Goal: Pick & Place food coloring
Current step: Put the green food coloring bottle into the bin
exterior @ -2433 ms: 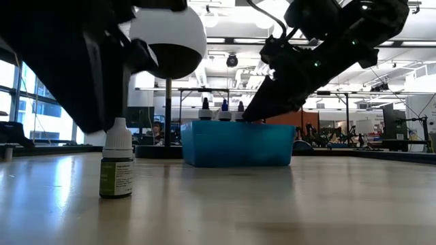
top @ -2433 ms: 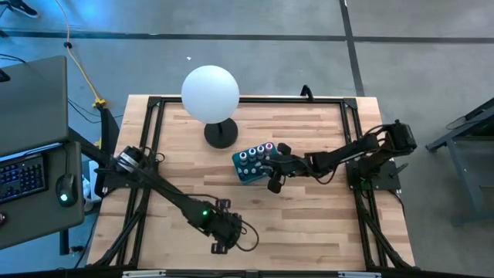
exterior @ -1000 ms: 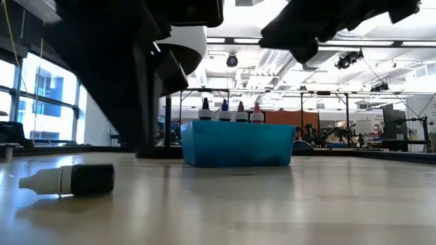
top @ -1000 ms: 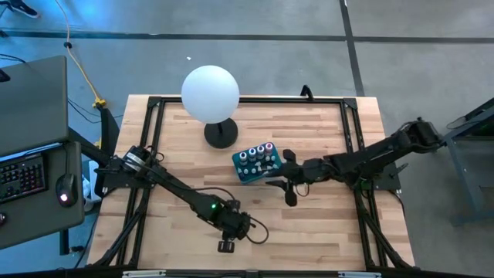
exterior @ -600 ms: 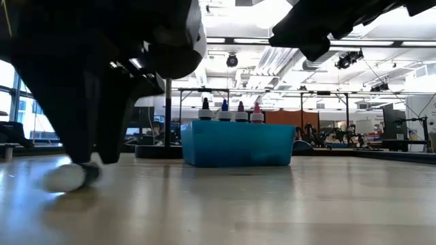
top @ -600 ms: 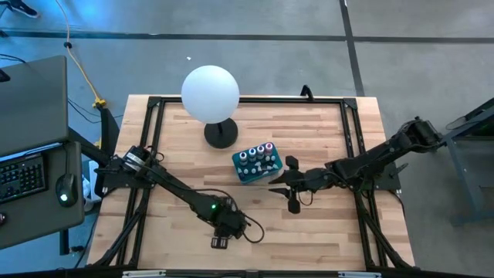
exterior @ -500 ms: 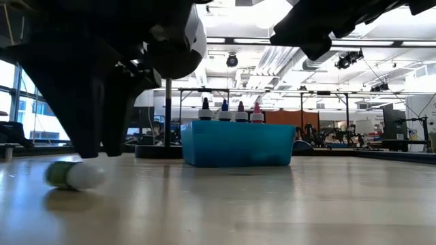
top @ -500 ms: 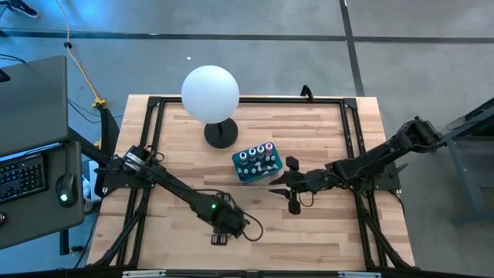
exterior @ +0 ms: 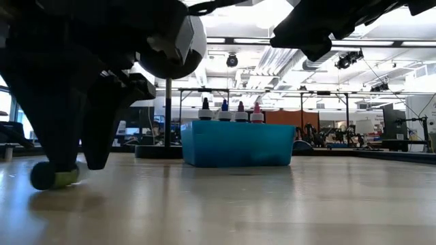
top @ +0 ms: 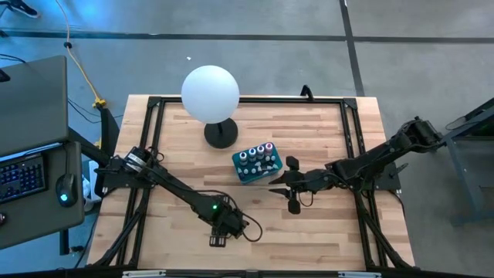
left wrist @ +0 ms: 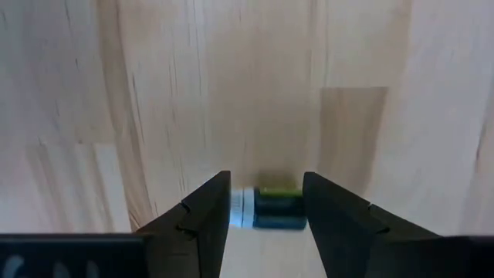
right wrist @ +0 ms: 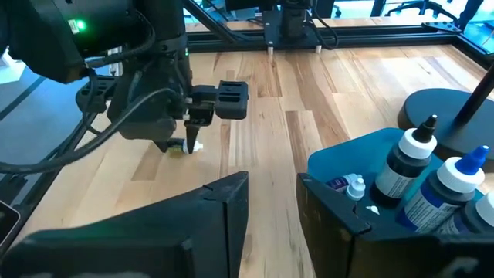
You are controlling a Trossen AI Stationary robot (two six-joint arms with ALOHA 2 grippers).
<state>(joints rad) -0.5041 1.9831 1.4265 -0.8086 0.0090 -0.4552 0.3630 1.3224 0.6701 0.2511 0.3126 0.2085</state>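
no readable text, label, brand or number in any view, the label on the toppled food coloring bottle too blurred to read, likewise the labels on the bottles in the tray

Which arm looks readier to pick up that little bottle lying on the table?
The left. Its gripper is right over the fallen bottle, open jaws either side. The right gripper waits beside the tray, away from it.

Bare table lies open right of the tray; the lamp crowds its far side.
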